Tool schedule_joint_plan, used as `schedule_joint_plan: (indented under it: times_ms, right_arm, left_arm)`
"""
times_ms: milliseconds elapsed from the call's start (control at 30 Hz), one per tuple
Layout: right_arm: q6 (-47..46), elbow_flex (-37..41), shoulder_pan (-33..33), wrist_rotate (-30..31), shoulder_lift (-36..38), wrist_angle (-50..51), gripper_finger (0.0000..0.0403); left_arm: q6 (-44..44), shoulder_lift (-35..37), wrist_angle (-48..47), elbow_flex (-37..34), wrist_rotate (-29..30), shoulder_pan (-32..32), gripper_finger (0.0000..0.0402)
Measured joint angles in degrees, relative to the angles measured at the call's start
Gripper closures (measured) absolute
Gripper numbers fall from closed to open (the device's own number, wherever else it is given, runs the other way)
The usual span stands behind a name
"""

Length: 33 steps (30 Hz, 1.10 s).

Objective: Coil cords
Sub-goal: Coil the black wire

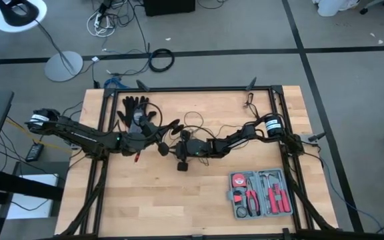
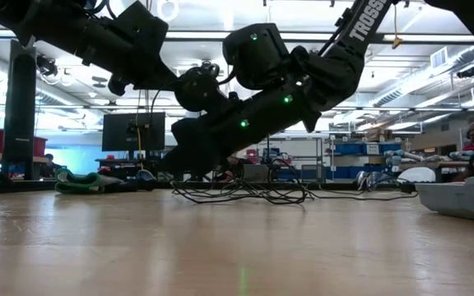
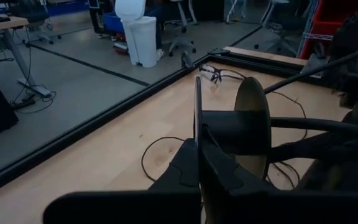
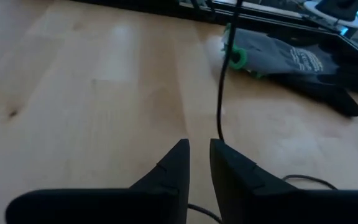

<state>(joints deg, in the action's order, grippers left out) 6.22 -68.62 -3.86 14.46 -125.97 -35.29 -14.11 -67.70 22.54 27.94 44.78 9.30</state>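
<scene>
The cord is a thin black wire lying in loose loops (image 1: 199,123) on the wooden table; the low view shows them as a flat tangle (image 2: 245,194). Its round black disc (image 3: 252,124) is a small reel with two flanges, and wire leaves its hub (image 3: 229,130). My left gripper (image 3: 199,146) is shut on this reel near the table's middle (image 1: 167,130). My right gripper (image 1: 182,148) is just right of it and low. Its fingers (image 4: 199,152) stand slightly apart, with a strand of wire (image 4: 220,93) running down to one fingertip. My left gripper pinches the reel's nearer flange (image 3: 197,118) between its two fingers, at the rim. The reel stands on edge ahead of the fingers, its axle level, clear of the table. My right gripper has the wire strand meeting the inner edge of one fingertip (image 4: 224,148). Whether the strand is gripped, I cannot tell.
A black and grey glove with a green cuff (image 1: 135,110) lies at the far left, also in the right wrist view (image 4: 291,59). An open tool case (image 1: 262,193) sits near the right front. A black frame rail (image 1: 199,89) edges the table.
</scene>
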Motion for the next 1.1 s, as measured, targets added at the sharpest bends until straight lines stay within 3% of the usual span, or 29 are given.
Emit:
schedule_joint_plan:
  times_ms: [800,1100]
  right_arm:
    - [1.51,0.02,1.25,0.5,-0.46,-2.16,0.0333]
    - [-0.17,0.02,0.92,0.51,-0.45,-1.85,0.0394]
  left_arm:
    - [-1.38,0.0,3.07,0.0,-1.42,0.0,0.0401]
    - [-1.18,-0.01,-0.63,0.0,-1.3,0.02,0.0401]
